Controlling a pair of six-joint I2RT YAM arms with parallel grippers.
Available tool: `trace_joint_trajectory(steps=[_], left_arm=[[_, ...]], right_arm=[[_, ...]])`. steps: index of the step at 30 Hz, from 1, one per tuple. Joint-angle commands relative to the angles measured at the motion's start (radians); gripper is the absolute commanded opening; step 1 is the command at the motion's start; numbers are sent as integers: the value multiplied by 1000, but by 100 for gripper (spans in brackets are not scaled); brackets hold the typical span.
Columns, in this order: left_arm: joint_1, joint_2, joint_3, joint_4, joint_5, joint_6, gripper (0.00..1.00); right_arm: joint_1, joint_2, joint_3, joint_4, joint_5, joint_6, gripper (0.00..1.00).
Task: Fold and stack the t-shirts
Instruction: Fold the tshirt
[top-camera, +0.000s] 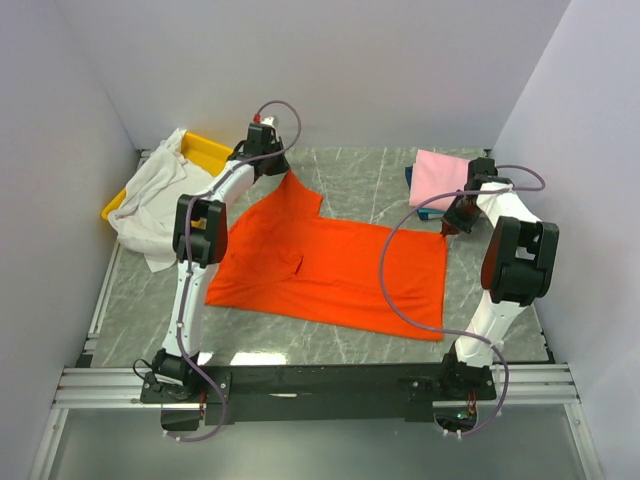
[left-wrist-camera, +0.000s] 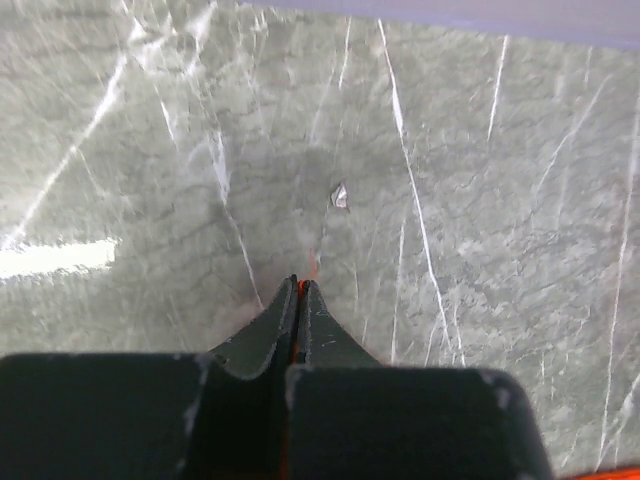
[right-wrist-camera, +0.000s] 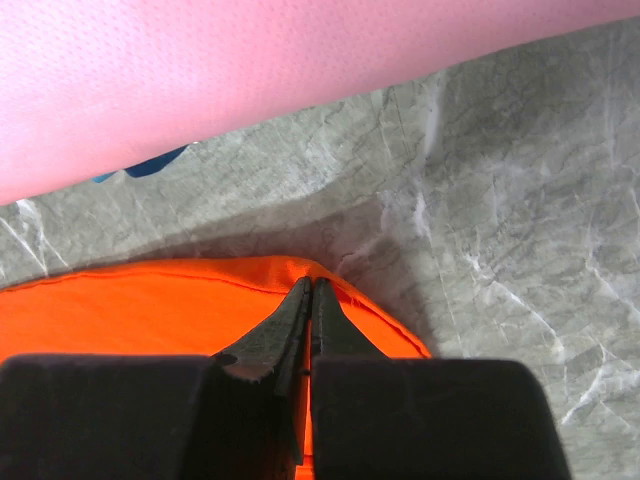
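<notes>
The orange-red t-shirt (top-camera: 320, 265) lies spread over the middle of the table. My left gripper (top-camera: 283, 172) is shut on its far left corner and lifts it; a thin orange strip shows between the fingertips (left-wrist-camera: 298, 283). My right gripper (top-camera: 449, 226) is shut on the shirt's far right corner (right-wrist-camera: 240, 300), low over the table. The pale pink t-shirt (top-camera: 440, 177) lies folded at the far right on top of the dark blue t-shirt (top-camera: 411, 178), and both show in the right wrist view: pink (right-wrist-camera: 250, 80), blue (right-wrist-camera: 150, 165). The white t-shirt (top-camera: 155, 195) lies crumpled at the far left.
A yellow plastic tray (top-camera: 208, 152) stands at the far left, partly under the white cloth. Purple cables loop from both arms. White walls close in the left, far and right sides of the marble table (top-camera: 360, 190).
</notes>
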Motion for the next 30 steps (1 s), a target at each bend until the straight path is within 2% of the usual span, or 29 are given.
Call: trace_joint_trajectory(steps=[1, 8, 19, 26, 30], left_arm=[[8, -103, -39, 87, 74, 2, 0], [9, -363, -343, 165, 117, 28, 1], [8, -650, -776, 197, 160, 102, 0], [8, -848, -983, 180, 115, 93, 0], [8, -959, -1093, 133, 30, 75, 0]], right_arm=[[10, -21, 36, -25, -19, 6, 0], [15, -113, -68, -24, -14, -29, 0], [16, -265, -248, -10, -36, -52, 0], [15, -366, -338, -14, -32, -61, 0], [15, -404, -380, -14, -37, -55, 0]])
